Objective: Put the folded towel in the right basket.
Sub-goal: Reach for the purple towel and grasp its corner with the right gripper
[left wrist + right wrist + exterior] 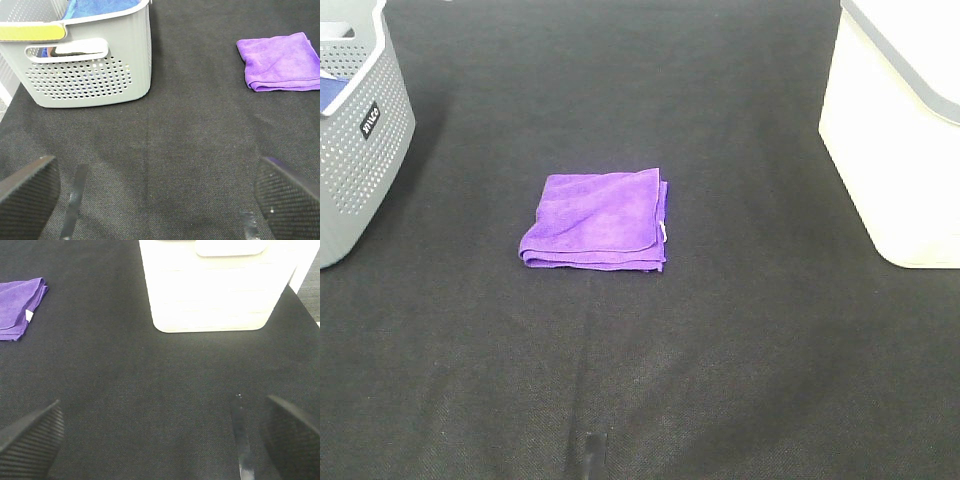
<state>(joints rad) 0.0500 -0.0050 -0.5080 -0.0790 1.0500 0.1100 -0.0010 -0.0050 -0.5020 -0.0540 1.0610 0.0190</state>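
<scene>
A folded purple towel (597, 221) lies flat on the dark cloth in the middle of the table. It also shows in the left wrist view (281, 61) and, partly cut off, in the right wrist view (19, 308). The white right basket (897, 120) stands at the right edge; the right wrist view shows its wall (215, 295). My left gripper (160, 200) is open and empty above the cloth, apart from the towel. My right gripper (165, 437) is open and empty in front of the white basket. Neither arm shows in the high view.
A grey perforated basket (355, 130) stands at the left edge; the left wrist view shows it (85, 65) holding a blue cloth (97, 7). The dark table cover (640, 380) spreads around the towel.
</scene>
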